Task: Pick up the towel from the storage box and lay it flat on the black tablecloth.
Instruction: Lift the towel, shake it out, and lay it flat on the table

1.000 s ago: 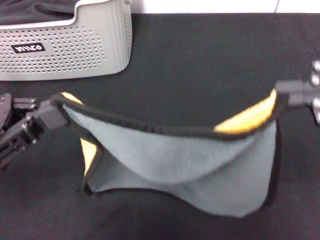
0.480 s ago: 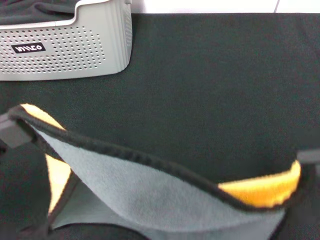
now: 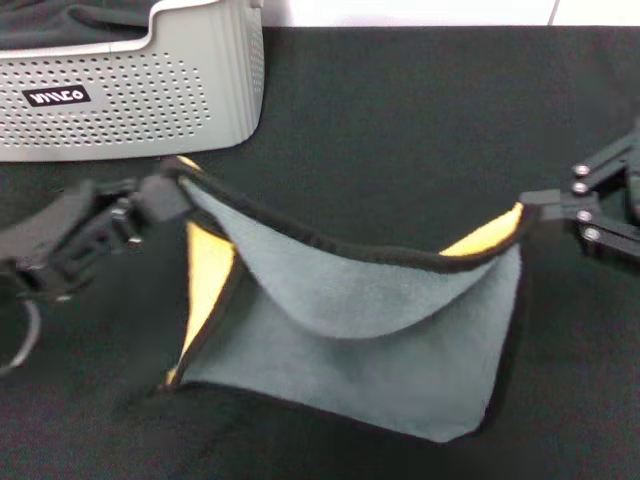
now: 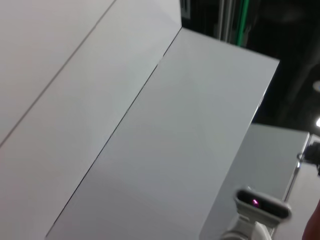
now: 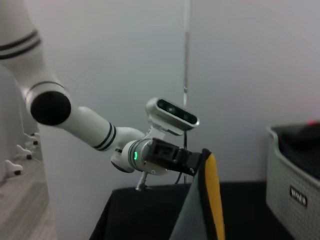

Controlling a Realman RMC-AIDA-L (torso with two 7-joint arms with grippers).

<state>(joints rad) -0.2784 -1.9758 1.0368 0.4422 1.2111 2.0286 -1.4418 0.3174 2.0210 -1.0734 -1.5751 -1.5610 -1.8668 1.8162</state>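
The towel (image 3: 370,330) is stretched between my two grippers over the black tablecloth (image 3: 400,120). Its grey-teal face is up, and yellow-orange shows at folded corners. My left gripper (image 3: 168,195) is shut on the towel's left corner. My right gripper (image 3: 532,203) is shut on the right corner. The top edge sags between them, and the lower part rests on the cloth. The storage box (image 3: 150,100) stands at the back left. The right wrist view shows the left gripper (image 5: 197,157) pinching the towel (image 5: 212,200) beside the storage box (image 5: 295,190).
A dark cloth (image 3: 70,20) lies inside the storage box. The tablecloth's far edge meets a white surface (image 3: 420,12) at the back. The left wrist view shows mostly pale panels (image 4: 150,125).
Half a second ago the towel was raised close to the head camera. It has since come down and moved away, and its lower part now lies on the cloth. Both grippers still hold their corners.
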